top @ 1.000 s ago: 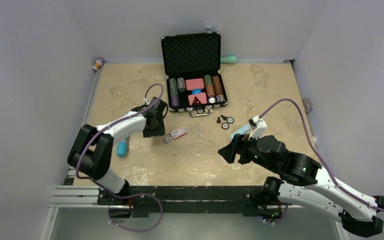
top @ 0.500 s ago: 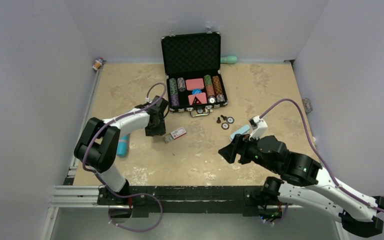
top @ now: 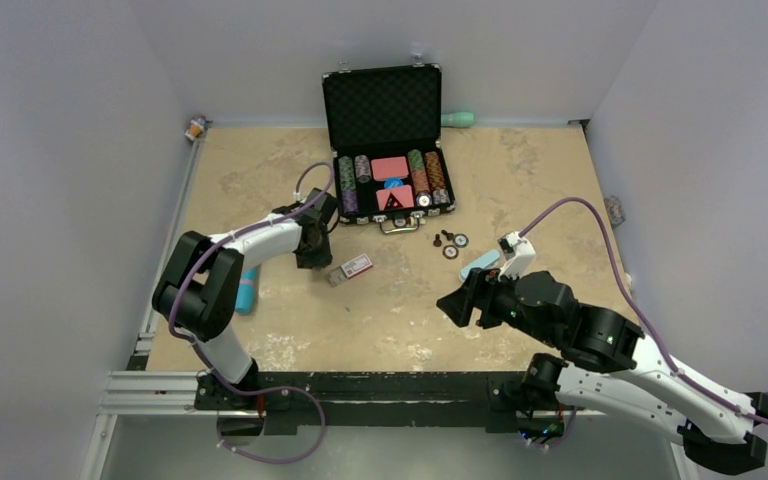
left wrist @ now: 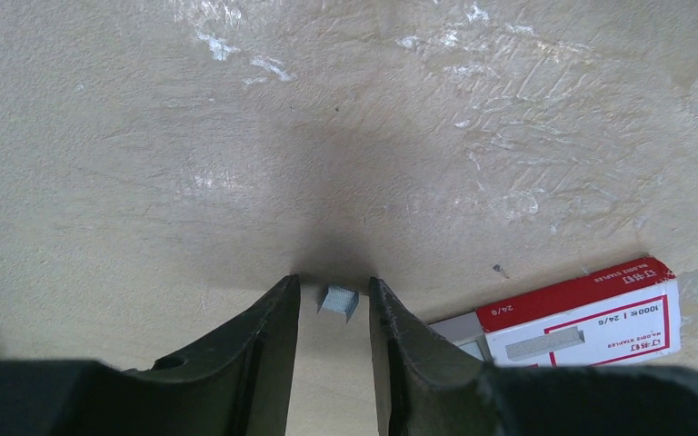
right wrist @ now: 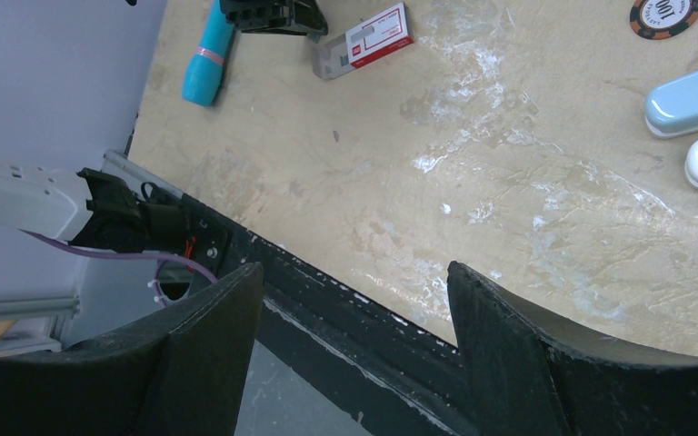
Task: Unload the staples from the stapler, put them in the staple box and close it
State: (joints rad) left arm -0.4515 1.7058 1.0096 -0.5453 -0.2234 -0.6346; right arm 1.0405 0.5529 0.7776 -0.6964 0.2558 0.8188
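Left wrist view: the left gripper [left wrist: 332, 282] stands tip-down on the worktop [left wrist: 236, 136]. Its jaws are narrowly apart and straddle a short staple strip [left wrist: 337, 302], which lies flat at lower centre of the frame. A sliver of worktop shows on each side of the strip, so nothing is pinched yet. The red-and-white staple box [left wrist: 582, 313] lies at lower right, apart from the strip but near the right-hand finger.

Right wrist view: the pale blue stapler [right wrist: 691, 98] rests at the right edge of the frame, well apart from the staple box at upper centre. The right gripper [right wrist: 353, 272] hangs over the near edge of the worktop with its jaws spread wide and holding nothing.

The step in hand appears to be picking up the loose strip.
- **Grip:** the jaws should stay centred so both pads meet the strip's sides together. One-sided contact would likely skid or flip so light a piece.
- **Height:** the tips should stay down on the surface, since the strip sits low.
- **Pressure:** a gentle squeeze is enough, because a glued strip may snap or buckle if squeezed hard.
- **Lift:** the lift should go straight up, clear of the box.
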